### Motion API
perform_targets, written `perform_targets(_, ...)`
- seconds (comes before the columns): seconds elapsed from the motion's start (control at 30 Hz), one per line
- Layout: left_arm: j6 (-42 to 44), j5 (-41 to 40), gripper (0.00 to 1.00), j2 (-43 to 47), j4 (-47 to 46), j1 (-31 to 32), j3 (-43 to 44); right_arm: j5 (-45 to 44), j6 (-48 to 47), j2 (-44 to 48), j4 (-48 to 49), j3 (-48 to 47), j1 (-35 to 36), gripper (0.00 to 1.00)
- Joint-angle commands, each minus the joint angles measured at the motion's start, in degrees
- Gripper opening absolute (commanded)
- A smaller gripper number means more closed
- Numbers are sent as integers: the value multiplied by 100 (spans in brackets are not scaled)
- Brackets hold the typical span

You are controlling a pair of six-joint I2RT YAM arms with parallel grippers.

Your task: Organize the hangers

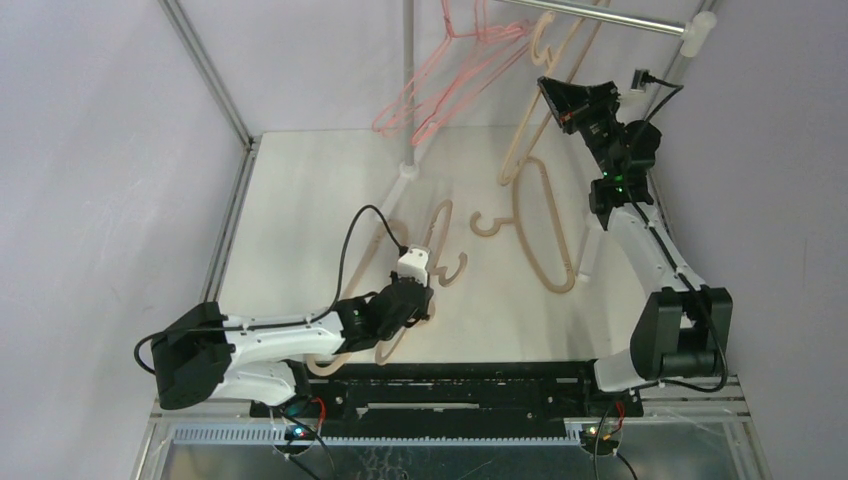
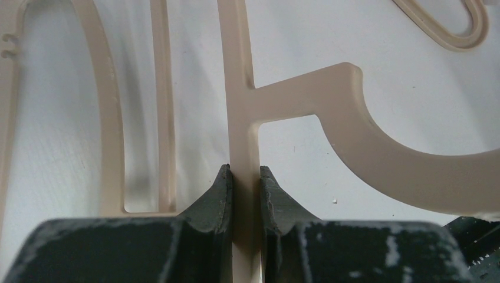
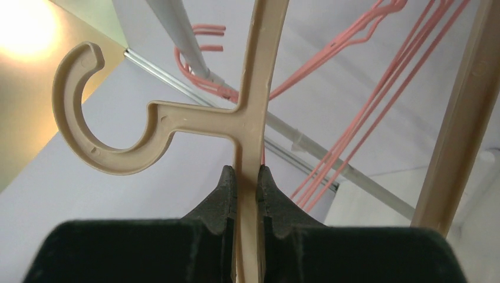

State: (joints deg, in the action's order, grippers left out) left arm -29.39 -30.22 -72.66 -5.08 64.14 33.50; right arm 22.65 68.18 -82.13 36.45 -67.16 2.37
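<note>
Left gripper clamps the thick beige hanger beside its hook; right gripper clamps a matching raised hanger.

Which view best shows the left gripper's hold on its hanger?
Left wrist: left gripper shut on the bar of the beige hanger beside its hook. Top view: arm hides the contact. Right wrist: shows only the right gripper with a second hanger.

One thick hanger is held up off the table near the front edge, left of centre, in the left gripper. A second hanger lies on the table nearer the right edge. Above the back edge, wire hangers hang from the rail, left of a third hanger in the right gripper.
</note>
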Motion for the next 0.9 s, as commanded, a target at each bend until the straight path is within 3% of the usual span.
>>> perform_targets(0.0,144,16,0,50,-311,-106,-128,-385,352,-259,876,-545,115,5)
perform_targets(0.27,114,79,0,105,-358,-203,-237,-638,604,-1048,1062,-1272,292,5)
perform_targets(0.87,73,89,0,388,-305,-301,-385,-1342,861,-1518,656,-1419,179,7)
